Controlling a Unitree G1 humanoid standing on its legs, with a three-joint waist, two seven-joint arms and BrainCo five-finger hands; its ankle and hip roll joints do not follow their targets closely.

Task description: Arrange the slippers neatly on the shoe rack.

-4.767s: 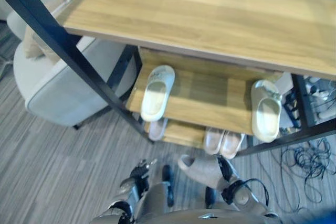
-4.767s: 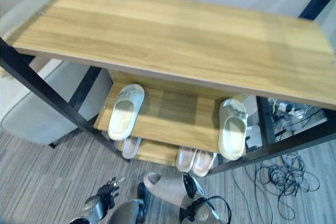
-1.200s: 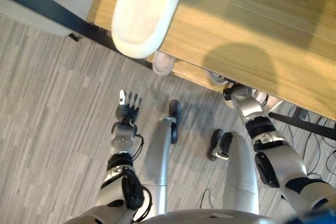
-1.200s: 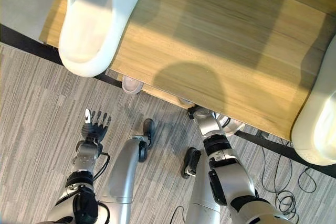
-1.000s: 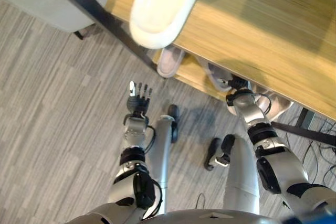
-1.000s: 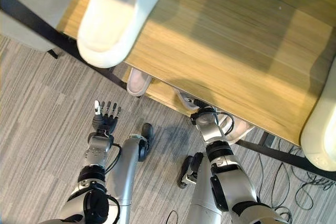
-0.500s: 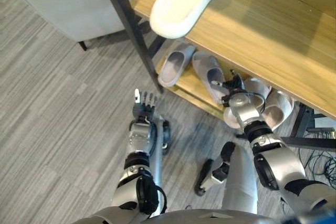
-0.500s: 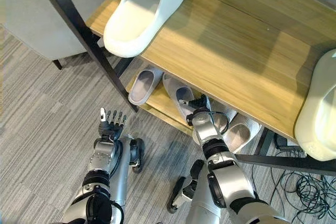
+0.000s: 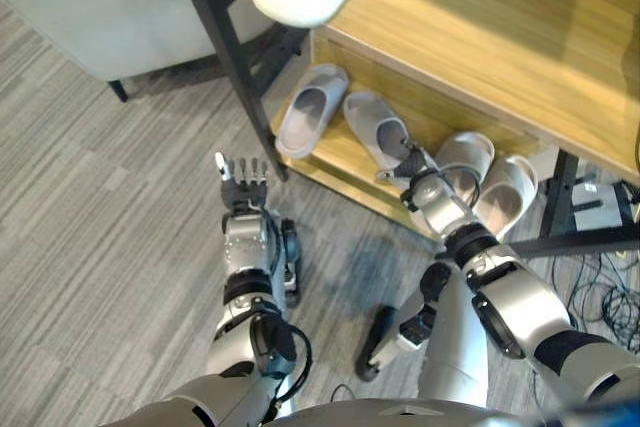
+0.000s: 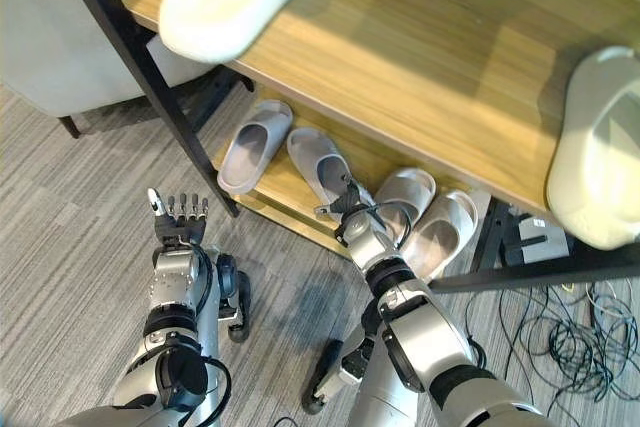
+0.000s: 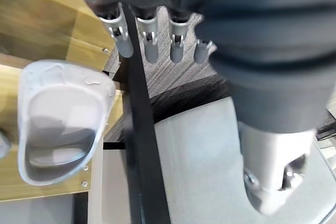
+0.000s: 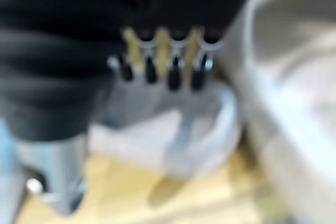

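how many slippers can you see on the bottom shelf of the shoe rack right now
4: grey slipper at the left, grey slipper by the right hand, then two pale slippers side by side. More may be hidden.

The right hand (image 12: 157, 61), dark ribbed cover above short dark-tipped fingers (image 12: 149, 69), hangs over what seems a pale grey foam slipper (image 12: 173, 129) on a light wooden shelf (image 12: 157, 208).

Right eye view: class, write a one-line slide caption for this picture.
Robot's right hand reaches a grey slipper on the shoe rack's bottom shelf, left hand open over the floor.
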